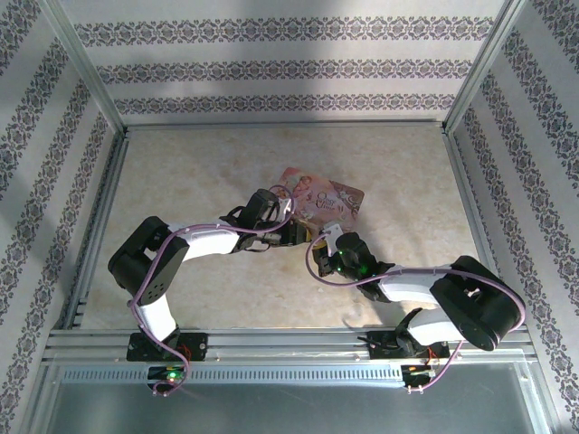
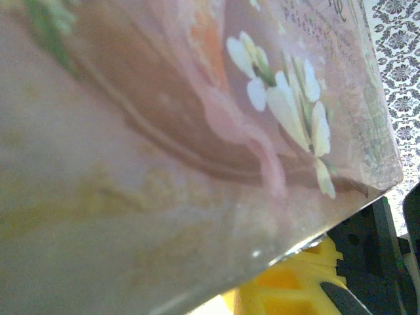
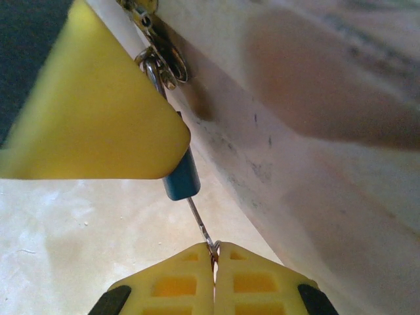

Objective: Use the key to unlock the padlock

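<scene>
From above, the left gripper (image 1: 288, 233) and right gripper (image 1: 327, 237) meet at the pink illustrated tin box (image 1: 321, 194). At the left wrist, the tin looms close and the left grip cannot be judged. At the right wrist, the right gripper (image 3: 214, 248) pinches the thin silvery key (image 3: 199, 223), which enters the small blue-teal padlock (image 3: 182, 180) beside the tin.

Teal padlock (image 3: 182, 178), silvery key (image 3: 199, 224), pink flowered tin (image 2: 197, 131), beige mottled table (image 1: 199, 181).

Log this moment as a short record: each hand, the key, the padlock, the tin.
right hand: shut on the key
key: thin shaft reaches the padlock's lower end
padlock: blue-teal, shackle hooked at the pink tin's edge
left hand: a yellow finger overlaps the padlock; grip unclear
</scene>
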`<state>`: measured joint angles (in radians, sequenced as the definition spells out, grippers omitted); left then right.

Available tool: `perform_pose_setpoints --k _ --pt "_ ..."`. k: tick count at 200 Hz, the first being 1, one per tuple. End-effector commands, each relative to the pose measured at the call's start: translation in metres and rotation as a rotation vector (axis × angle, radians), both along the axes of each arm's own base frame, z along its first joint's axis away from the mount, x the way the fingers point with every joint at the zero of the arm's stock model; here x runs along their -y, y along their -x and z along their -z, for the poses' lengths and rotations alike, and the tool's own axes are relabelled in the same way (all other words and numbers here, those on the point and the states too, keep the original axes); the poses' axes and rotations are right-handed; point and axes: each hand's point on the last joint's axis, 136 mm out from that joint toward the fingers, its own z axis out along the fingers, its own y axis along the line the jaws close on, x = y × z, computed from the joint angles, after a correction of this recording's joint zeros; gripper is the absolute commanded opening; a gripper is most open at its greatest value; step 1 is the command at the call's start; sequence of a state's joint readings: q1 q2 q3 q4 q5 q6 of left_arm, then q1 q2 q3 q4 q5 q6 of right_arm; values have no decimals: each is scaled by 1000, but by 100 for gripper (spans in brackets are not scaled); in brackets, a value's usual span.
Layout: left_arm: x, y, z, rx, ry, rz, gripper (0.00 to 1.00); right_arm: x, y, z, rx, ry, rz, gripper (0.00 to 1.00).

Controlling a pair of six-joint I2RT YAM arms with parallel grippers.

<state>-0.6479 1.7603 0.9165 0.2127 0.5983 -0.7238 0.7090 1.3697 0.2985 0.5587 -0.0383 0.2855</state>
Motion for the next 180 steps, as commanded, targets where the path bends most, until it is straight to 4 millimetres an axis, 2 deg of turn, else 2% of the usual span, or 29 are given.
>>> perform_pose_setpoints --k 1,5,23,74,180 --pt "12 6 -25 36 70 49 18 -18 -18 -38 102 -106 -5 0" --pt "12 7 -25 36 69 49 18 -23 -24 -49 125 -125 -6 0" --pt "11 7 -22 31 64 47 18 -25 -27 -56 138 -140 -10 0" --pt "11 7 -20 26 63 48 18 -32 -27 -66 148 -173 -38 0" --pt "14 8 -21 16 70 59 18 -32 -37 -95 194 -262 -57 0"
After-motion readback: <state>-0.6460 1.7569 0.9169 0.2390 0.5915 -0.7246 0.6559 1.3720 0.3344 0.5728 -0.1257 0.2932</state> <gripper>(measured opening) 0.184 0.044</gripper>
